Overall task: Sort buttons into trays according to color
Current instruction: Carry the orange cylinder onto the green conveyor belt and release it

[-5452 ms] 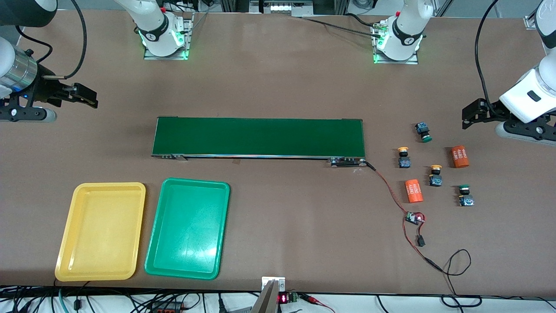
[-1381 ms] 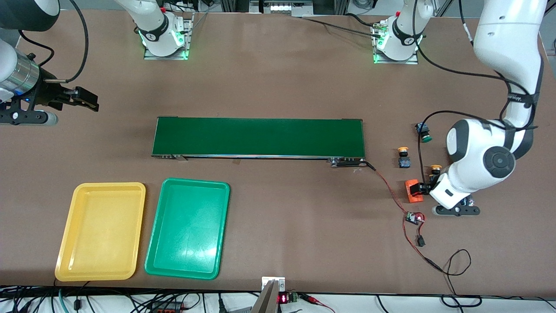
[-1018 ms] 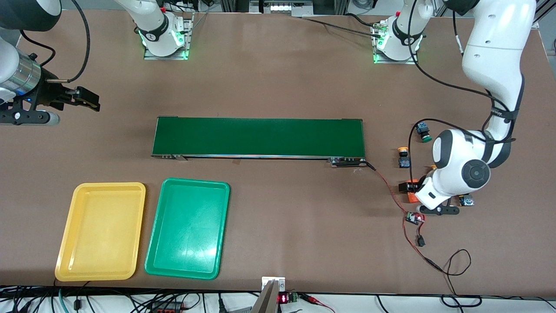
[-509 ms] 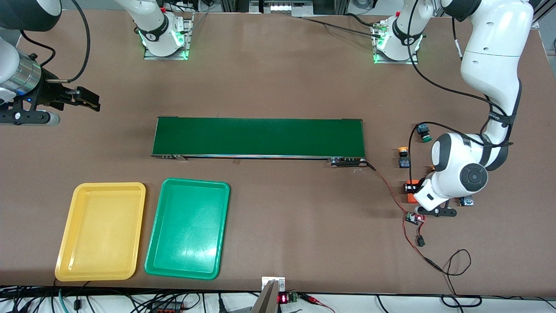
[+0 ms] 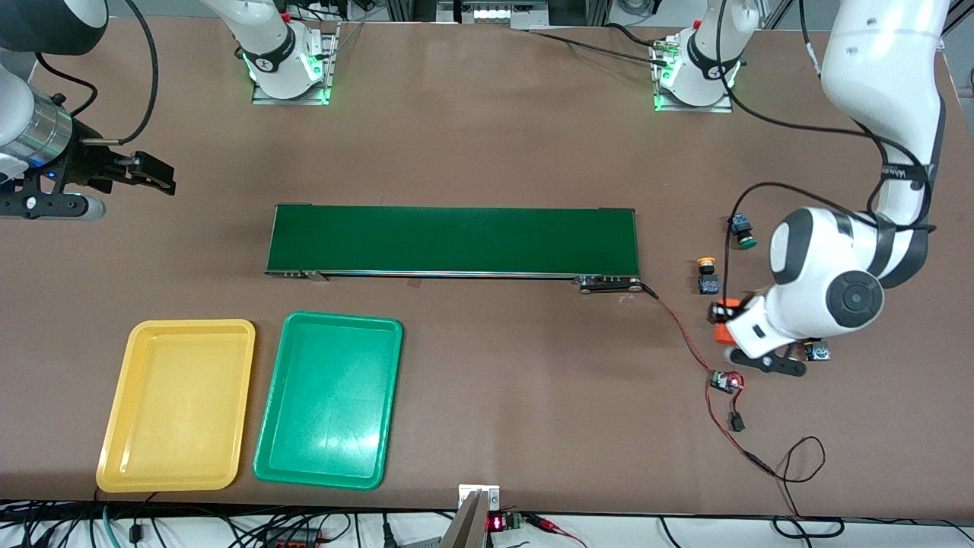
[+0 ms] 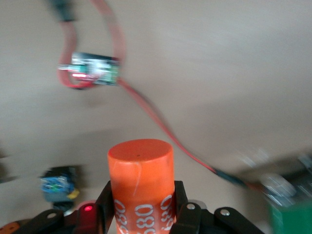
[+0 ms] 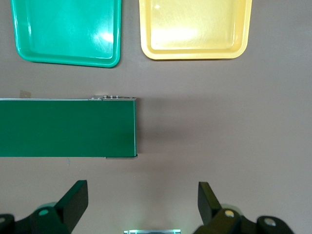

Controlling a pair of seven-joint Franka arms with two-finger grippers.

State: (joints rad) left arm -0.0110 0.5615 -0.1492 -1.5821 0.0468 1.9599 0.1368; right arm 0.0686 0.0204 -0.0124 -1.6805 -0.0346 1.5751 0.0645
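Observation:
My left gripper (image 5: 721, 318) is shut on an orange cylinder (image 6: 140, 170) marked 4680 and holds it on its side a little above the table, by the conveyor's end toward the left arm. One green-capped button (image 5: 743, 233) and one yellow-capped button (image 5: 708, 275) lie on the table near it. Another button's bluish base (image 5: 819, 352) shows from under the arm. The yellow tray (image 5: 114, 426) and the green tray (image 5: 266, 426) lie side by side toward the right arm's end. My right gripper (image 5: 152, 175) waits open above bare table at that end.
A long dark green conveyor belt (image 5: 453, 240) lies across the middle. A small circuit board (image 5: 727, 381) on red wires lies nearer to the front camera than the held cylinder. The right wrist view shows both trays (image 7: 195, 54) and the belt's end (image 7: 117, 126).
My left gripper came down over the orange cylinder, shut on it and lifted it off the table. The right arm has not moved.

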